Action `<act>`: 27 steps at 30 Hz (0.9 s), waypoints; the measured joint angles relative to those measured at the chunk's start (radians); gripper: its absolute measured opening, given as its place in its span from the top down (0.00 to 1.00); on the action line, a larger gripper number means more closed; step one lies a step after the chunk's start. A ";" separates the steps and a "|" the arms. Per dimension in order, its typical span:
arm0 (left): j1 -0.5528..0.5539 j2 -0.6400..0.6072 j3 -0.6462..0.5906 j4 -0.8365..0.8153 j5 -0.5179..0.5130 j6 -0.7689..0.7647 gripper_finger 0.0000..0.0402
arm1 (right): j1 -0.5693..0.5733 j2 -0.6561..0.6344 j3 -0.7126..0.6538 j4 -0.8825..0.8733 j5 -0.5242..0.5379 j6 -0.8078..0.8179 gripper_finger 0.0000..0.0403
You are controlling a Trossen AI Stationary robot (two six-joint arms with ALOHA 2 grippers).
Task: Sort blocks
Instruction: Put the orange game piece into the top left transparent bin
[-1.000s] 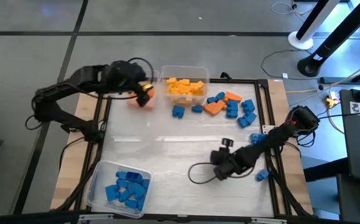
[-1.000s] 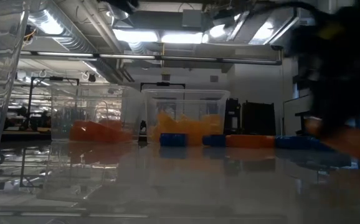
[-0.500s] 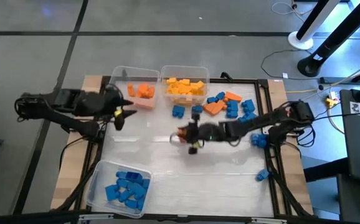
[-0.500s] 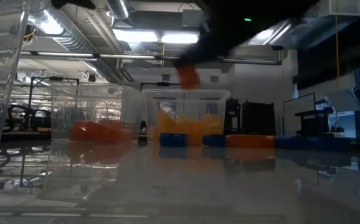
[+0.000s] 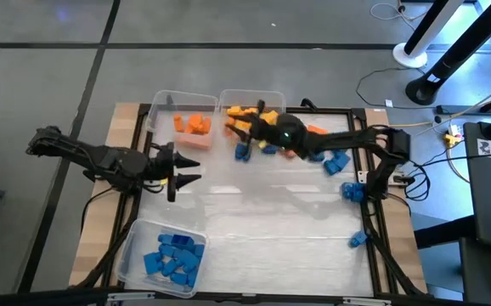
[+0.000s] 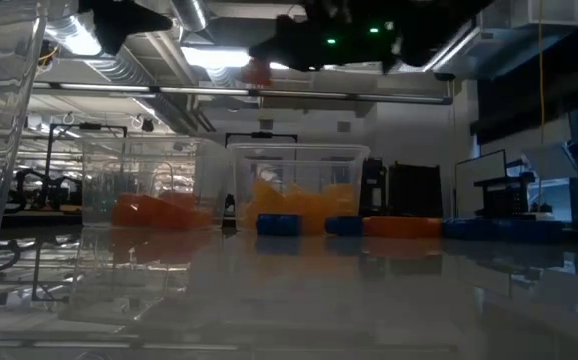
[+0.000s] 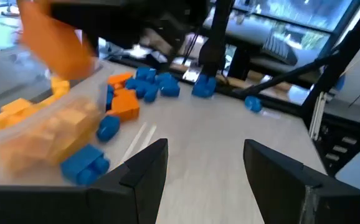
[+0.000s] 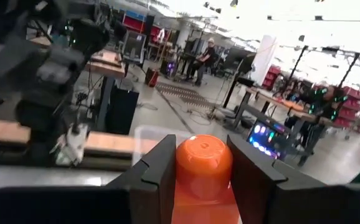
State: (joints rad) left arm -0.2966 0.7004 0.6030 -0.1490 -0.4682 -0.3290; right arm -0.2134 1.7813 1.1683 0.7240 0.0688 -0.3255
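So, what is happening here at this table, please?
A two-armed robot is sorting toy blocks by colour into clear bins. The right gripper holds an orange block above the far bins, by the bin of yellow blocks. The left gripper hangs open and empty over the table's left side. One bin holds orange blocks, another blue blocks. Loose blue and orange blocks lie unsorted at the far right.

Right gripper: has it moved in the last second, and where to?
Yes. In the high view the right gripper, shut on an orange block, has swung from the table's near-right area up to the yellow-block bin at the far edge.
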 joint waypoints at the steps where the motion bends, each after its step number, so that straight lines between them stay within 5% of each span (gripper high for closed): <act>1: 0.000 0.007 -0.017 0.046 0.000 0.009 0.51 | -0.009 0.031 0.047 -0.013 -0.011 -0.014 0.69; 14: -0.082 0.079 -0.057 0.130 0.000 -0.036 0.51 | -0.072 0.400 0.569 -0.183 -0.020 -0.113 0.69; 27: -0.161 0.081 -0.057 0.140 0.000 -0.020 0.51 | -0.070 0.490 0.631 -0.222 0.035 -0.125 0.65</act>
State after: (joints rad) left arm -0.4571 0.7818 0.5461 -0.0090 -0.4683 -0.3494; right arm -0.2836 2.2715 1.7992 0.5020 0.1036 -0.4503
